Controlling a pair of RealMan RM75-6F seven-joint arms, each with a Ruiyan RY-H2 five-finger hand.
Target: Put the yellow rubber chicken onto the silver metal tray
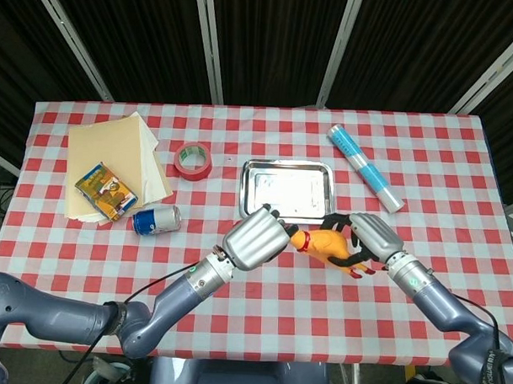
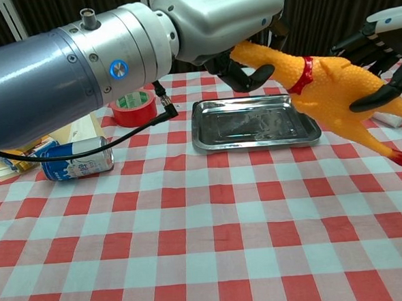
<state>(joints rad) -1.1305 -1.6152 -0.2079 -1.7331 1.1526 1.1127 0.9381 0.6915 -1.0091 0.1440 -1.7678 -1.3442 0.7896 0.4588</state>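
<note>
Yellow rubber chicken hangs in the air above the checked tablecloth, lifted clear of it, with both hands on it. The left hand grasps the head end, its dark fingers curled around the neck just ahead of the red collar. The right hand clasps the body and tail end, one black finger wrapped across the flank in the chest view, while the chicken's red feet dangle free below. Seen from the head camera, the chicken sits at about 5 o'clock from the silver metal tray, just off its near rim and not over it. The tray lies flat on the cloth with nothing visible in it. At the tray's 9 o'clock is a red tape roll; farther out toward 8 o'clock lies a blue drink can on its side, next to a small colourful box resting on a stack of tan paper sheets. At the tray's 2 o'clock lies a white and blue tube.
</note>
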